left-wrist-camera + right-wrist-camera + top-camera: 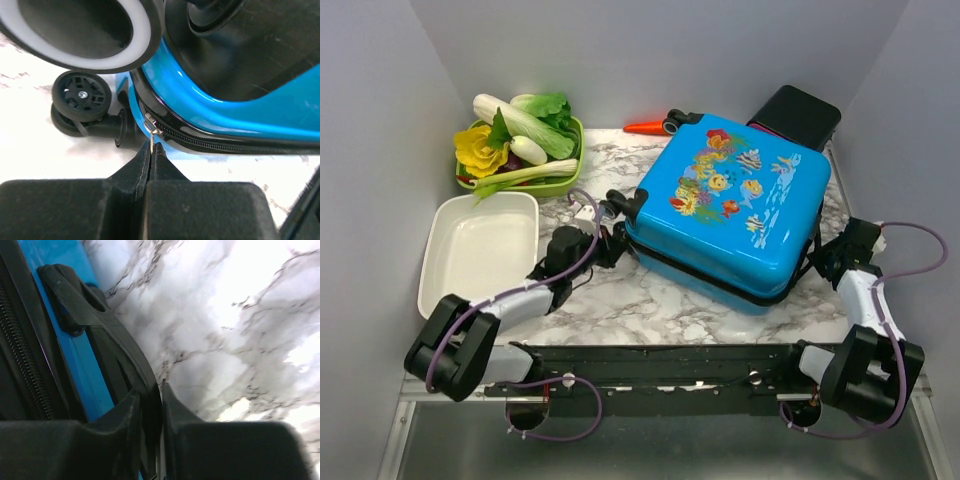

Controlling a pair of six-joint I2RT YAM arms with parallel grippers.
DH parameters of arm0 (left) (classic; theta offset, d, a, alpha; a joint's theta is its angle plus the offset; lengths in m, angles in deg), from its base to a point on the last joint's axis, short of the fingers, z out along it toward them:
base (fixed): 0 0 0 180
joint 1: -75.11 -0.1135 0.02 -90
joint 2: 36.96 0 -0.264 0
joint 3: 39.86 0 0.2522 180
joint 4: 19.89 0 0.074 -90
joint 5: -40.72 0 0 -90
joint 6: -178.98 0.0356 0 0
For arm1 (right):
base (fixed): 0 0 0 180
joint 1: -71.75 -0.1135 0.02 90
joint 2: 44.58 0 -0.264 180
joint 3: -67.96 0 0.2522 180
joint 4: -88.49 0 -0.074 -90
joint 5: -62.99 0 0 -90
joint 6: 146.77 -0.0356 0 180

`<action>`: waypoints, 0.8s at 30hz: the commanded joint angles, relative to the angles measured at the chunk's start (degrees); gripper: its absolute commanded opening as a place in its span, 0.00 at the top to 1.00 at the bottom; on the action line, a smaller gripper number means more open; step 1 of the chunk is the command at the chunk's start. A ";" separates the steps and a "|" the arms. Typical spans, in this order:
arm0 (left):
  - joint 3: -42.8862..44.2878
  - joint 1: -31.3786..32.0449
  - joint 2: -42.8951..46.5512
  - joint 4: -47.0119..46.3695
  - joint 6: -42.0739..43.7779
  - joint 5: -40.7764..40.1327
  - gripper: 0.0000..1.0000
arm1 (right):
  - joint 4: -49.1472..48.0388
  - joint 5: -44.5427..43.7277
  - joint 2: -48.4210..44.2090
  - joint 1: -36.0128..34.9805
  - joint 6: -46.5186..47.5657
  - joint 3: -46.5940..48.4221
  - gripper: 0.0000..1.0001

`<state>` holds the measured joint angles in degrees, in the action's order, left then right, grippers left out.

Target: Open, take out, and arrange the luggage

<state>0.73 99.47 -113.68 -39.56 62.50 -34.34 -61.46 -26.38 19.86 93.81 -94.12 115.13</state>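
The bright-blue hard-shell suitcase point(730, 215), glossy and printed with fish and flowers, lay flat and closed on the white, grey-veined marble counter point(610, 300), right of centre, between the two arms. The left hand point(150, 156) sat at the case's left end, its two black fingers clenched on the thin metal zipper pull point(151, 131). The pull hung from the black toothed zipper point(215, 143) running along the seam. Just beside it stood one black spoked wheel point(82, 95). The right hand point(150, 392) was at the case's right side, slightly open around the curved, matte black plastic handle point(95, 315), close to another run of zipper coil.

Left of the suitcase and apart from it lay one white rectangular dish point(430, 255) with rounded corners. Behind the dish, one green bowl point(570, 175) held leafy green and white toy vegetables. At the far edge lay one orange carrot-like piece point(645, 127). One black box point(805, 110) with a pink edge stood behind the case's far right corner; whether they touched could not be told.
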 commanded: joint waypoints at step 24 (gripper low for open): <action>-14.61 12.47 10.01 -12.71 -18.42 -1.14 1.00 | 7.33 20.22 2.85 -56.59 57.72 38.90 0.00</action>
<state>-12.38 111.45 -104.74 -48.98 49.08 -41.20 -54.48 -18.32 11.23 44.83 -54.88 146.10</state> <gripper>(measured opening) 0.009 0.998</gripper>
